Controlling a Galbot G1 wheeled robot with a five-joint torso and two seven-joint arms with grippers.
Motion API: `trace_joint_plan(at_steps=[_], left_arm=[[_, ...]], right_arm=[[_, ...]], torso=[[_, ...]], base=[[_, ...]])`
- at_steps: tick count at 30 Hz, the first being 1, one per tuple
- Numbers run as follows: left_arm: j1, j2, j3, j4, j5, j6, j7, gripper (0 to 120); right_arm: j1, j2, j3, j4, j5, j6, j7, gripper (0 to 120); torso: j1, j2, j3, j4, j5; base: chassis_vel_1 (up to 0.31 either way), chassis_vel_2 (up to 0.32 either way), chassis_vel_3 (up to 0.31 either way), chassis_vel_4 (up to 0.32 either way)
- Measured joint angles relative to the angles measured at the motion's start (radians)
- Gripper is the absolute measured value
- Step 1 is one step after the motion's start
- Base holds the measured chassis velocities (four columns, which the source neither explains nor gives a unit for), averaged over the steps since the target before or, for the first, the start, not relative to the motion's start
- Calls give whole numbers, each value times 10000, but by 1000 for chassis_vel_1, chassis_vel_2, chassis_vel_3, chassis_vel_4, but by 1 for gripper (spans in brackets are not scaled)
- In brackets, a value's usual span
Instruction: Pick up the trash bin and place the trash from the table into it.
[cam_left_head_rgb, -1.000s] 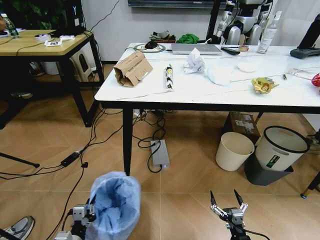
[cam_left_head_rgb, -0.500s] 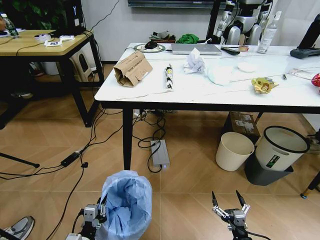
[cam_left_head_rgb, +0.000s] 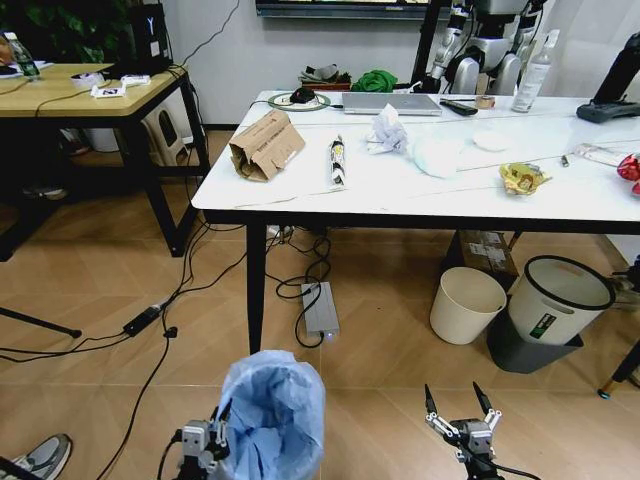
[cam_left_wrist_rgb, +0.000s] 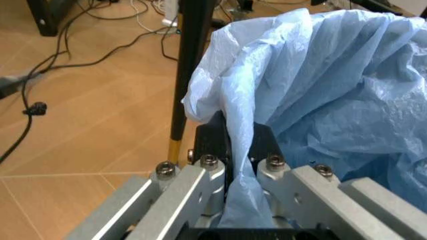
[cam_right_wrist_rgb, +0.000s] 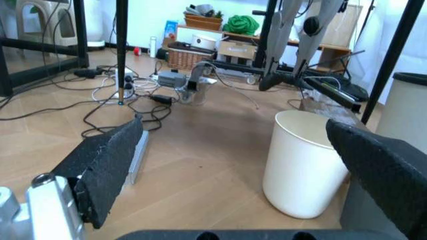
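left gripper (cam_left_wrist_rgb: 237, 165) clenched on trash bin (cam_left_head_rgb: 272, 410) rim and liner | bin likely light, bag soft, slippery: grip rim | right gripper (cam_left_head_rgb: 459, 420) released, low over floor

My left jaws (cam_left_head_rgb: 214, 437) are carrying the trash bin (cam_left_head_rgb: 271, 412), clamped on its blue liner, steadily rightward toward my centre. My head camera is tilting, so the table (cam_left_head_rgb: 420, 185) is sitting slightly differently in view.

Bins, grippers and table litter — a count

Three bins: trash bin (cam_left_head_rgb: 272, 415), cream bin (cam_left_head_rgb: 467, 304), black-rimmed white bin (cam_left_head_rgb: 557, 298). Two grippers. On the table (cam_left_head_rgb: 420, 185) — one cardboard piece (cam_left_head_rgb: 265, 144), one yellow wrapper (cam_left_head_rgb: 523, 177).
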Motion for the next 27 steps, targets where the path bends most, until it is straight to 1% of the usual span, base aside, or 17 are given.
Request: trace_joint_plan(at_steps=[4, 7, 10, 13, 16, 27], left_arm=[[34, 6, 0, -84, -4, -3, -36, 1], [100, -4, -21, -213, -36, 2, -68, 1], [162, -18, -42, -271, -41, 6, -72, 1], [313, -77, -92, -393, -17, 5, -75, 1], [377, -110, -88, -412, 40, -8, -74, 1], [448, -383, -75, -317, 270, -111, -59, 1]], right_arm=[[-2, 0, 34, -81, 4, 4, 7, 100], [0, 0, 36, -201, 6, 35, 10, 100], [0, 0, 46, -279, 35, 73, 10, 100], [-19, 0, 121, -446, 179, 192, 11, 100], [-33, 0, 151, -496, 238, 229, 13, 100], [-35, 0, 57, -691, 334, 288, 16, 100]], torso=[[56, 143, 88, 0, 0], [114, 318, 204, -1, 0], [149, 399, 247, 0, 1], [204, 570, 366, 0, 1], [229, 642, 412, -1, 0], [406, 1133, 725, 0, 0]], base=[[0, 0, 0, 0], [0, 0, 0, 0], [0, 0, 0, 0], [0, 0, 0, 0], [0, 0, 0, 0], [0, 0, 0, 0]])
